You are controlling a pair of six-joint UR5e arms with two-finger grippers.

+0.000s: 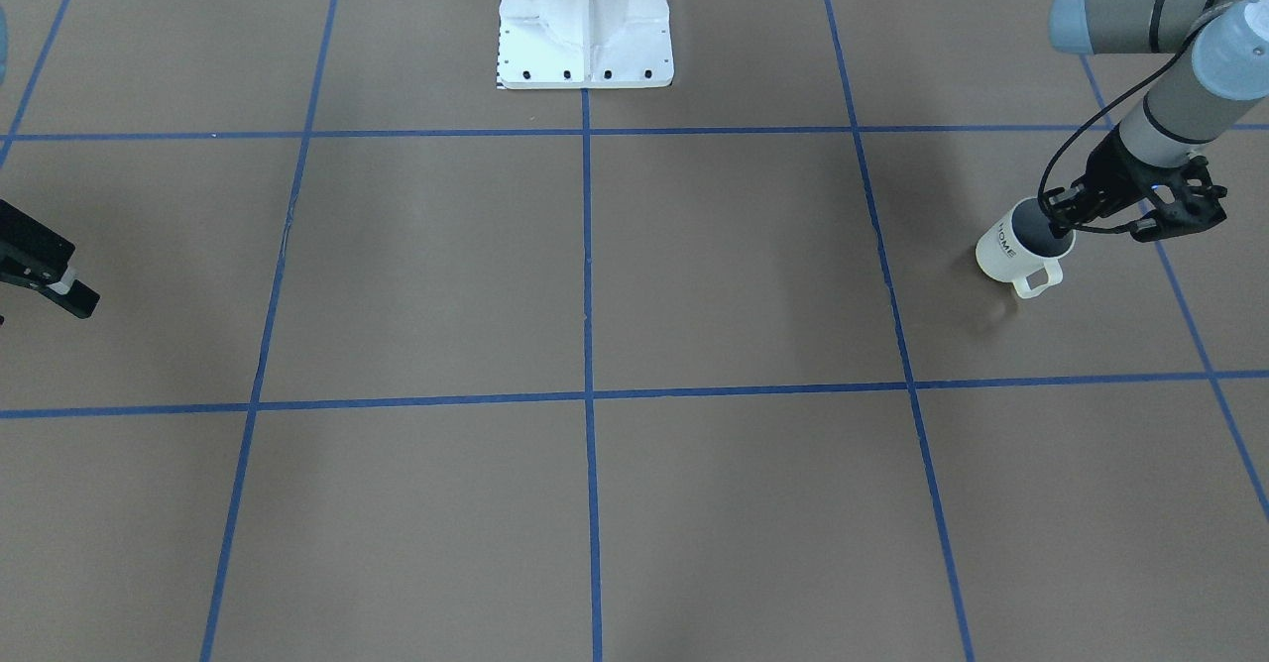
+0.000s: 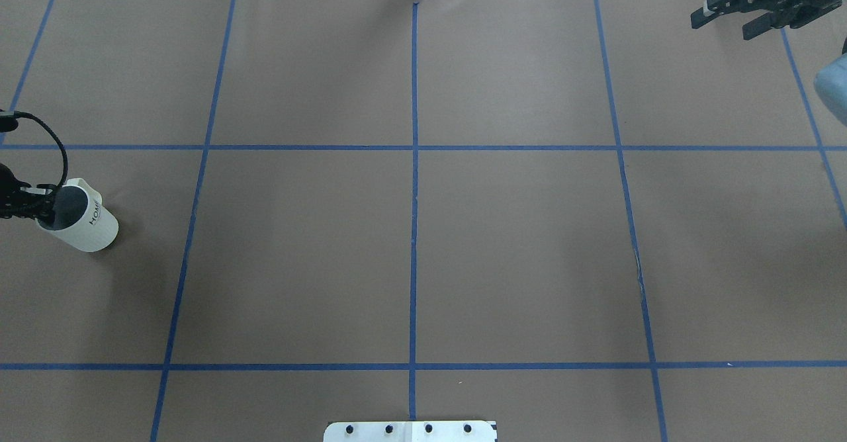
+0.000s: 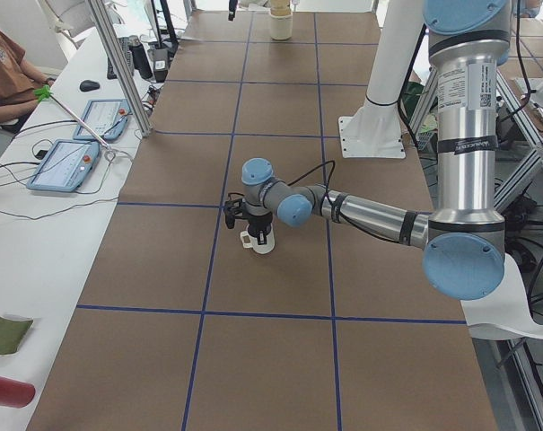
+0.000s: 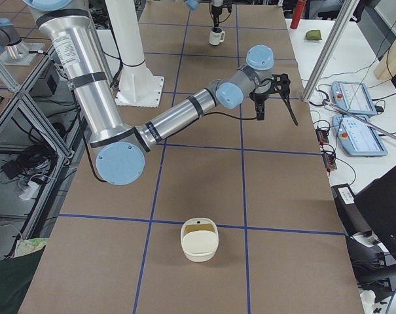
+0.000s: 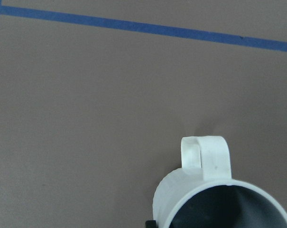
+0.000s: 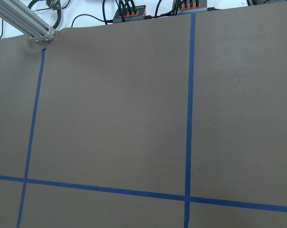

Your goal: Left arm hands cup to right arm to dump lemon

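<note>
The cup is an off-white mug with "HOME" on its side. My left gripper is shut on its rim and it stands upright on the table, near my left edge. The overhead view shows the cup and the left gripper at far left. In the left wrist view the cup shows its handle and dark inside. The lemon is hidden. My right gripper is open and empty, far off at the back right, and shows in the front-facing view too.
The white robot pedestal stands at the table's middle back edge. A cream bowl-like container sits at the table's right end. Blue tape lines divide the brown table. Teach pendants lie on the side bench.
</note>
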